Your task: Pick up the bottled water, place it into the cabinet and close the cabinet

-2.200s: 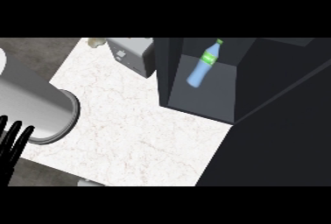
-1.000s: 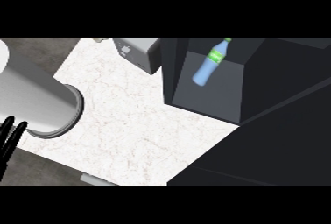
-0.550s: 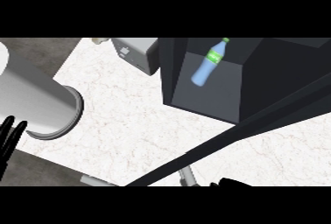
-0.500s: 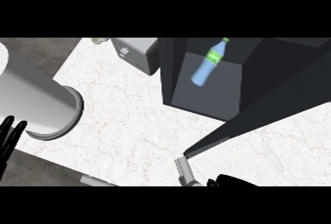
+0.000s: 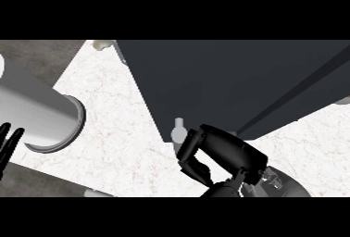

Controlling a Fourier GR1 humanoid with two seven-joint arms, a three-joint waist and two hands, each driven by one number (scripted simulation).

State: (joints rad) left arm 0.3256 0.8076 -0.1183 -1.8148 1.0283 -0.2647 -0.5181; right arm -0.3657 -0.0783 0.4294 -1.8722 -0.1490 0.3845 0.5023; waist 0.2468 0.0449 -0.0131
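Fingers (image 5: pixel 193 163) of the right hand (image 5: pixel 222 155) are curled inward at about 6 o'clock in the head view, and I can't make out anything held in them. That hand sits just below the cabinet's lower corner, next to the small pale handle (image 5: pixel 178 129) sticking out at the door edge. Whether it touches the handle, can't tell.

Cabinet (image 5: pixel 232 83) fills the frame from 11 to 3 o'clock, showing only a flat dark face. Door reads as nearly shut but still ajar, so the interior is hidden. Bottle is not visible anywhere; whether it is inside can't be confirmed from this view.

Left hand (image 5: pixel 8 146) is at 9 o'clock at the frame edge, fingers straight and spread, holding nothing, resting.

Grey cylinder (image 5: pixel 41 115) stands upright at 9 to 10 o'clock on the white marbled counter (image 5: pixel 116 152), its round base down. What is in it, can't see.

Small pale object (image 5: pixel 101 45) at 11 o'clock, mostly behind the cabinet's top edge; can't identify it.
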